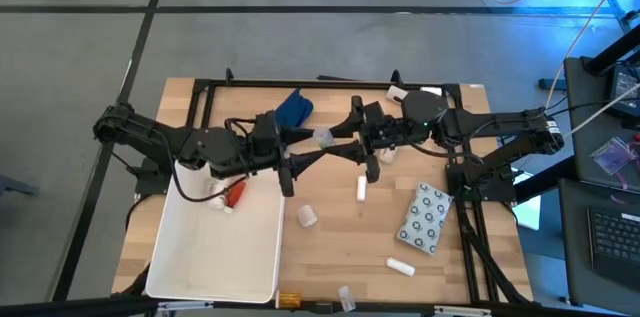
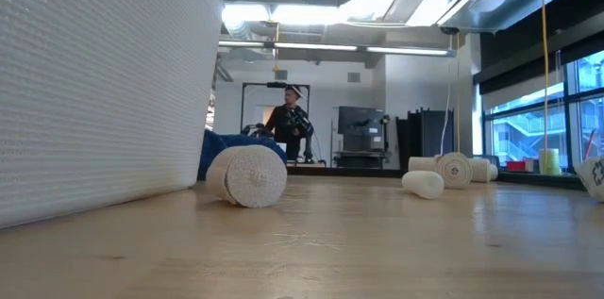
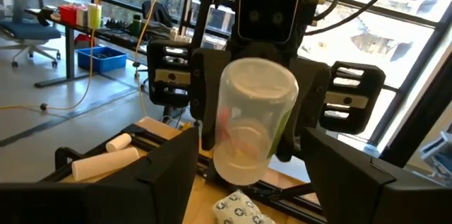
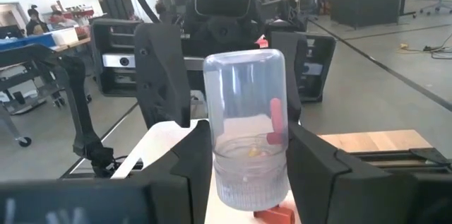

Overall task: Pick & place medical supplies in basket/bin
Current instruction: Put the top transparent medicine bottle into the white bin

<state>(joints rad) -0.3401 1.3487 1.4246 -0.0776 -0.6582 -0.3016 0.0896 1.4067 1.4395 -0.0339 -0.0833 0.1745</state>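
A clear plastic bottle [image 1: 324,137] with a ribbed cap hangs upright, cap down, high above the table's middle, between my two grippers, which point at each other. My right gripper [image 4: 248,139] is shut on it from the right. My left gripper [image 3: 251,139] stands open around the bottle from the left, a finger on either side with a narrow gap to the wall. The white bin [image 1: 215,252] sits at the near left, with a red bottle [image 1: 236,194] lying inside. A blue cloth [image 1: 293,107], a white roll [image 1: 307,215] and a dotted packet [image 1: 425,217] lie on the table. My right gripper pinches the bottle between its two fingers at the ribbed cap end [image 4: 224,174], one finger on each side of the round wall. The fingers come level from the table's right and lie across the bottle. The bottle is lifted clear and stands about upright, its base up.
White tubes [image 1: 361,189] [image 1: 400,266] lie near the middle and near right. Small items [image 1: 345,297] sit at the near edge. A black frame [image 1: 330,83] borders the table's far side. In the low view the bin's wall [image 2: 94,82] fills the left, and a person [image 2: 291,120] stands far behind.
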